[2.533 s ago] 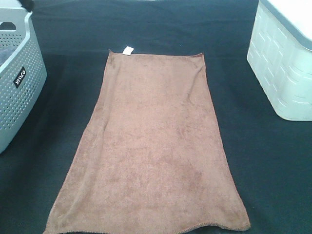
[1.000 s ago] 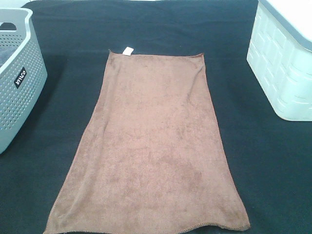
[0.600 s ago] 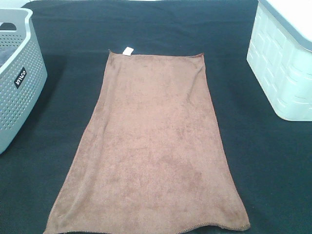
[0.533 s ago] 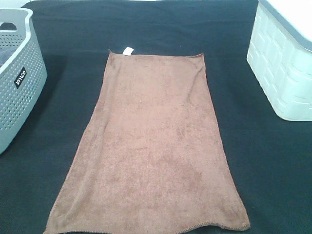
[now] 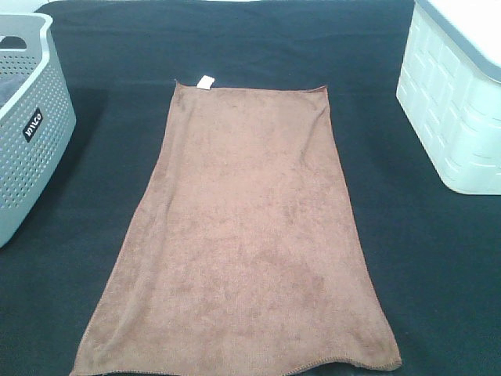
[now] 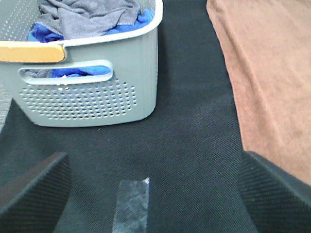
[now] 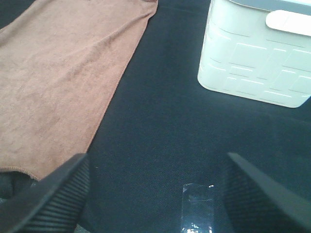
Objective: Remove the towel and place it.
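Note:
The brown towel lies flat and spread out on the black table cloth, its small white tag at the far left corner. Neither arm shows in the exterior view. In the left wrist view my left gripper stands open over bare cloth, with the towel off to one side and nothing between its fingers. In the right wrist view my right gripper is open too, empty, and the towel lies beside it.
A grey perforated basket stands at the left edge and holds grey and blue laundry. A white bin stands at the right. Strips of clear tape stick to the black cloth.
A dark object at the top left corner, over the grey basket, has gone out of view. The towel and both baskets have not moved.

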